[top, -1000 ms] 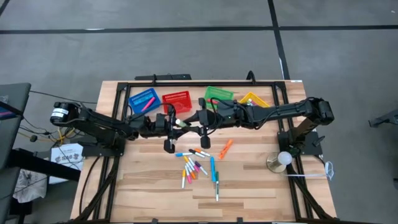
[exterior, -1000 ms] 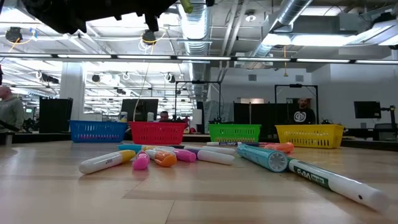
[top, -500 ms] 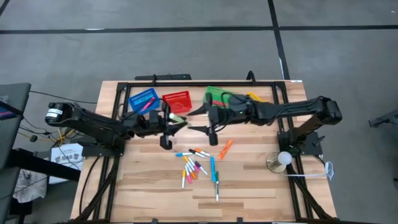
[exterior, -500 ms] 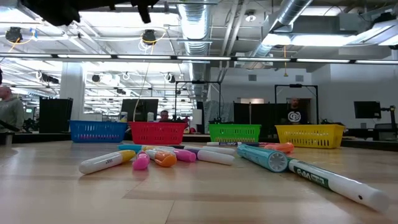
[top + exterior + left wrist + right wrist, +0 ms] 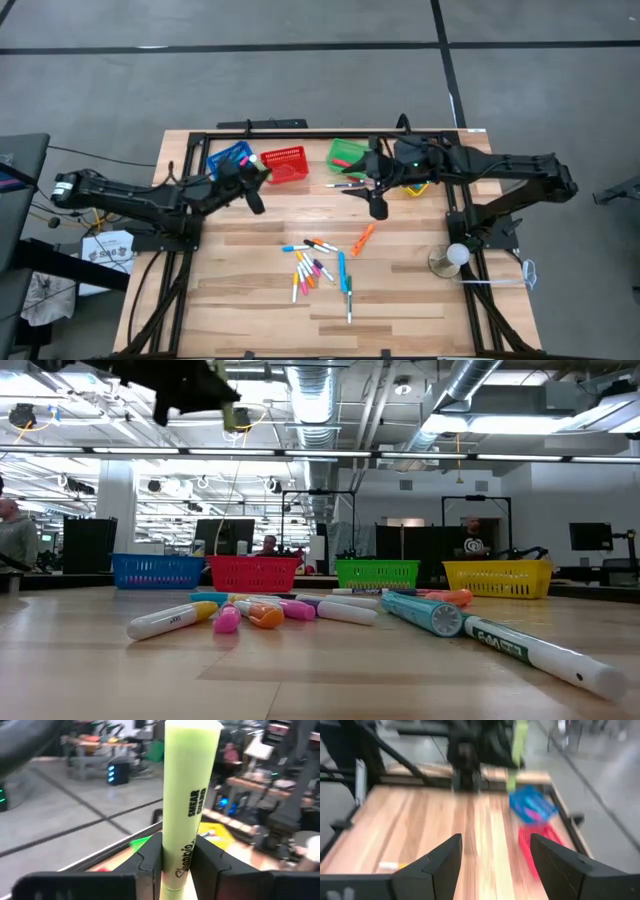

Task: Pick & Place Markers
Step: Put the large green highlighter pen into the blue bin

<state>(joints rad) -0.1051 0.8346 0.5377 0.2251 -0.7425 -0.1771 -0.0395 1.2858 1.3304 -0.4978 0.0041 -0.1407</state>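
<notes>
up by the baskets, the left gripper (image 5: 176, 862) pinches a yellow marker (image 5: 190, 795) upright between its fingers, held above the gap between the blue basket (image 5: 229, 158) and red basket (image 5: 285, 163). the right gripper (image 5: 495, 857) hangs with fingers spread wide and bare, near the green basket (image 5: 347, 152). the loose markers (image 5: 318, 264) lie heaped mid-table, an orange one (image 5: 362, 238) just apart to their right.
</notes>
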